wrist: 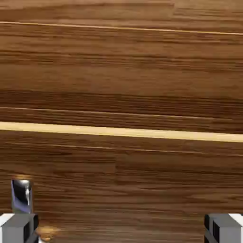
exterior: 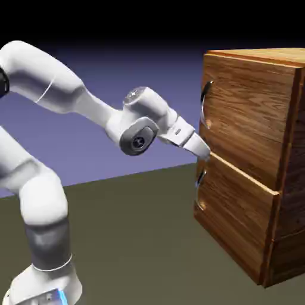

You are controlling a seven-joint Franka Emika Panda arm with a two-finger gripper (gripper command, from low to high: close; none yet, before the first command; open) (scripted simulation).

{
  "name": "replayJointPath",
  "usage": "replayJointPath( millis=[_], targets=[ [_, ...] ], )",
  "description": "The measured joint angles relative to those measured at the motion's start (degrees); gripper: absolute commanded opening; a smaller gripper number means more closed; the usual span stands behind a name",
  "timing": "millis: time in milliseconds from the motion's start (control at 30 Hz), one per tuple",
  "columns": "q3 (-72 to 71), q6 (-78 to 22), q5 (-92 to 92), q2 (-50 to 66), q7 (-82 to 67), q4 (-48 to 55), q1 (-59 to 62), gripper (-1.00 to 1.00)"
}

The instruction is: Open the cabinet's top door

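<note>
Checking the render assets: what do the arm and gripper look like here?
Glossy white arm with rounded link shells, darker grey bands at the joints, and a grey round cap at the wrist. Blue glow at the base. The gripper is white and tapering; its fingers are small grey blocks. No cables visible, but small markings on the round joint caps.

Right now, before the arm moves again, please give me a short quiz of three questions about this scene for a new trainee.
1. True or false: the fingers are shut on the handle of the top door.
2. What fills the hand view? A) bare table B) wood grain C) backdrop
3. The gripper is level with the seam between the top door and the ____ panel.

Key: 1 false, the fingers stand apart with nothing between them; 2 B, wood of the cabinet; 3 lower.
</note>
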State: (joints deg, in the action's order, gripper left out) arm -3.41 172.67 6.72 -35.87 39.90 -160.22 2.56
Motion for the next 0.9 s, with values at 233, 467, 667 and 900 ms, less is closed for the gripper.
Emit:
replayJointPath(
  millis=[233, 467, 667, 900],
  targets=[
    [-8.8, -3.5, 17.4, -8.3, -6.6, 2.0, 8.4, 0.00],
    [-17.7, -7.0, 34.9, -16.7, -13.3, 4.0, 16.8, 0.00],
    [-25.2, -9.9, 49.8, -23.8, -19.0, 5.8, 24.0, 0.00],
    [-34.1, -13.4, 67.3, -32.1, -25.6, 7.8, 32.5, 0.00]
  ],
)
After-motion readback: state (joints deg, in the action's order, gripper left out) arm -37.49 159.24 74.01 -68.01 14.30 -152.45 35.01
